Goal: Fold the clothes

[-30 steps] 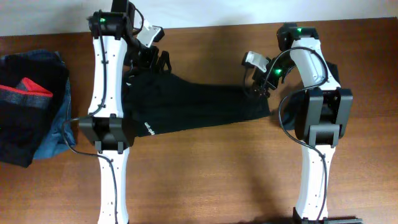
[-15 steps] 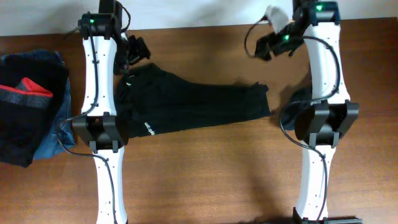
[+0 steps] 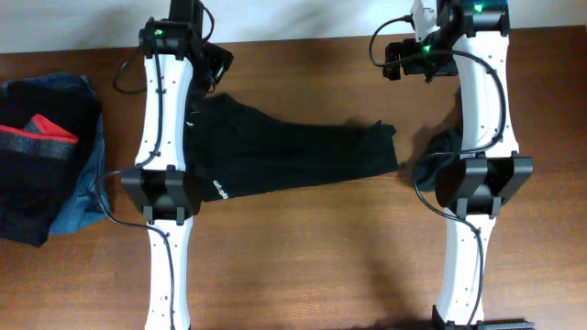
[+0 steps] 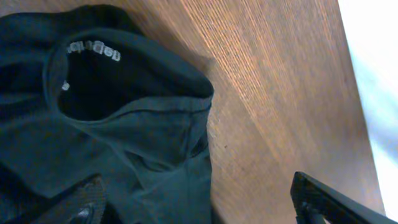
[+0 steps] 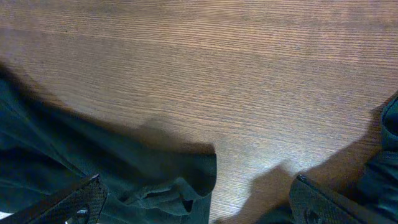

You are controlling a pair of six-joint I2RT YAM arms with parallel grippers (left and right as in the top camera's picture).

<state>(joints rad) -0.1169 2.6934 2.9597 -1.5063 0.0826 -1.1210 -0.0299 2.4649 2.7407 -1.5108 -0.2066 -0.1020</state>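
**Both grippers off the shirt, release looks clean**

Nearest me the table (image 3: 303, 261) is bare wood.

Mid-table, the shirt (image 3: 293, 151) lies flat as a long band. Its wide end is by my left arm, its narrow end runs toward the right, and the white logo (image 3: 218, 190) sits on the near-left edge. A plain black piece (image 3: 447, 145) is bunched beside my right arm, partly hidden under it. Off to the left is a pile of denim (image 3: 81, 197) with a striped piece (image 3: 41, 137) on top. I judge that pile isn't my job.

Far side: a second ago only the right gripper was low near the shirt's far edge. Now both are up and back, clear of the cloth.
- Left gripper (image 3: 218, 66): fingers spread wide, nothing between them. Its wrist view looks down on the collar (image 4: 93, 81).
- Right gripper (image 3: 394, 60): also spread and empty. Its wrist view shows the shirt's far-right corner (image 5: 186, 177) lying loose on the wood.

The shirt's outline has barely changed since I let go, so I take that pass as laid and holding. It's still a long band, so I expect it needs a crosswise fold next. The plain piece looks unfolded.
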